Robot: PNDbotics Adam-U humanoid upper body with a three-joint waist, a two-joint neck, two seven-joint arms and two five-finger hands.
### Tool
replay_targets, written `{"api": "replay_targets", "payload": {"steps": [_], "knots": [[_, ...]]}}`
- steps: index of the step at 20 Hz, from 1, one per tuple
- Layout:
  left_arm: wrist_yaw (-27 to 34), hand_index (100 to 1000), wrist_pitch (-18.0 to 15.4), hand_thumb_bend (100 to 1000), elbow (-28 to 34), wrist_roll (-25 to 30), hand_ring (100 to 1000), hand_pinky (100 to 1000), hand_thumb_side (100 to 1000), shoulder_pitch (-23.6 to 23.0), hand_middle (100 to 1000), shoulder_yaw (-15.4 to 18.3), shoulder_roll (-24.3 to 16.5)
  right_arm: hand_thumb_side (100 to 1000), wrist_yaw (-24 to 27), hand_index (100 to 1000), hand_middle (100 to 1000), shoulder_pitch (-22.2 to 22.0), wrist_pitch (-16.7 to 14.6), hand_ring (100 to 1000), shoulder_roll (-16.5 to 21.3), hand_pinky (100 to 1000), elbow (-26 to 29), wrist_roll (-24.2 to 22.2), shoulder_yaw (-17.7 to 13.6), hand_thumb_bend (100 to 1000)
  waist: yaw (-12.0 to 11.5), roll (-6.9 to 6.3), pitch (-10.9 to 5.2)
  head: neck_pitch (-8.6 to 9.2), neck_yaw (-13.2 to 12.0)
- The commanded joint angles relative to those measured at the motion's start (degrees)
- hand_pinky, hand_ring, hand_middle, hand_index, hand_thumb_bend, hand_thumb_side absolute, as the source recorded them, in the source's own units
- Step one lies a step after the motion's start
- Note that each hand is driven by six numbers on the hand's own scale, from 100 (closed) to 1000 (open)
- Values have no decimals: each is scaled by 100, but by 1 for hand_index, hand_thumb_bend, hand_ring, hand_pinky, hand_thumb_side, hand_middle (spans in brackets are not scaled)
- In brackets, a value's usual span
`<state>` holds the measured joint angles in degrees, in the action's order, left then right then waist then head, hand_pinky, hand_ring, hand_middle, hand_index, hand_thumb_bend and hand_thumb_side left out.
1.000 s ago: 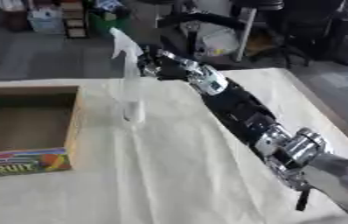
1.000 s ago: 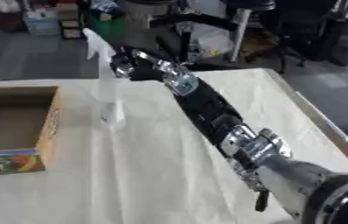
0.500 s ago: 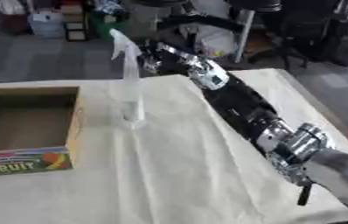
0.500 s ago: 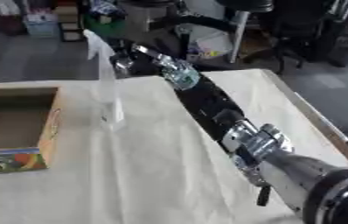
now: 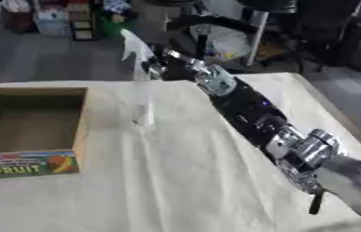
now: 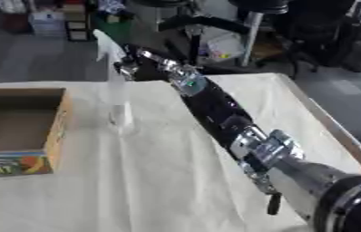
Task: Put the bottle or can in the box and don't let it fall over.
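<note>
Leftmost, an open cardboard box (image 5: 33,127) with a fruit label sits on the cloth-covered desk (image 5: 183,181). Beside it a clear spray bottle (image 5: 142,97) stands upright, the right robot hand (image 5: 161,68) at its neck; whether the fingers pinch it, I cannot tell.

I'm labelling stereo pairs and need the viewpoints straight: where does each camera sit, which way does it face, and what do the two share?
Left eye view: in the head, looking down at the table; the right arm reaches from lower right, its right hand at the spray bottle.
Right eye view: beside it, facing the same way; the fruit box is cut by the left edge.
Shared: bottle, box, right arm. No left hand shows.
</note>
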<state>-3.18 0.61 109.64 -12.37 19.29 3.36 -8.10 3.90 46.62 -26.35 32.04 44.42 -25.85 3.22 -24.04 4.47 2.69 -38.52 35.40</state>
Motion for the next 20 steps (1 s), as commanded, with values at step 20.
{"api": "replay_targets", "payload": {"steps": [20], "knots": [[10, 797, -17, 521, 126, 51, 729, 742, 572, 239, 593, -41, 0, 475, 529, 1000, 1000, 264, 368, 1000, 366, 1000, 470, -133, -99, 100, -150, 110, 131, 243, 156]]}}
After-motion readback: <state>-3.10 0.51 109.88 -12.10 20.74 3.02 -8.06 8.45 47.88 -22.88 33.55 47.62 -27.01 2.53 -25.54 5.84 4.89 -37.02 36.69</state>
